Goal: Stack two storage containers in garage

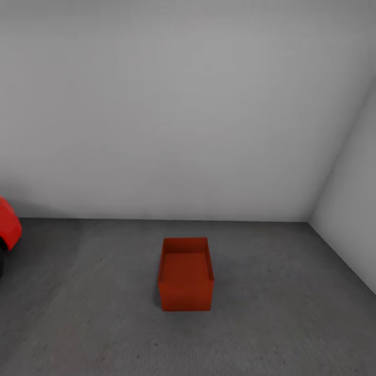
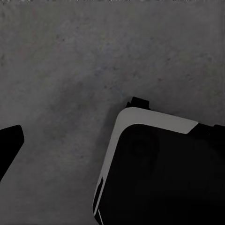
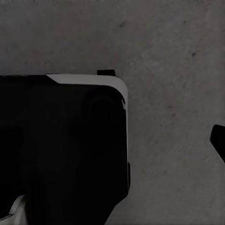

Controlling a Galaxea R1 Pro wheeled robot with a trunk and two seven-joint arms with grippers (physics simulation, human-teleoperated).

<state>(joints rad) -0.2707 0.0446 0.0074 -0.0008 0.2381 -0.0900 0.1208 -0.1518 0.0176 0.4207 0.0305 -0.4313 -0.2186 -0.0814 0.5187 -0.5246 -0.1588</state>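
Note:
One red-orange storage container (image 1: 185, 275) stands open side up on the grey concrete floor (image 1: 271, 324) of the garage, about a metre from the back wall. It is empty, and nothing touches it. In the left wrist view one dark finger (image 2: 9, 146) of my left gripper shows at the picture's edge over bare concrete. The right wrist view likewise has a single dark finger (image 3: 219, 140) of my right gripper at its edge. Both fingers sit far out from the middle with nothing between the jaws.
A plain white wall (image 1: 177, 115) runs across the back and meets a side wall (image 1: 355, 219) at the right corner. The red car's nose (image 1: 8, 225) pokes in at the far left. Both wrist views look down past my black-and-white base (image 2: 159, 173).

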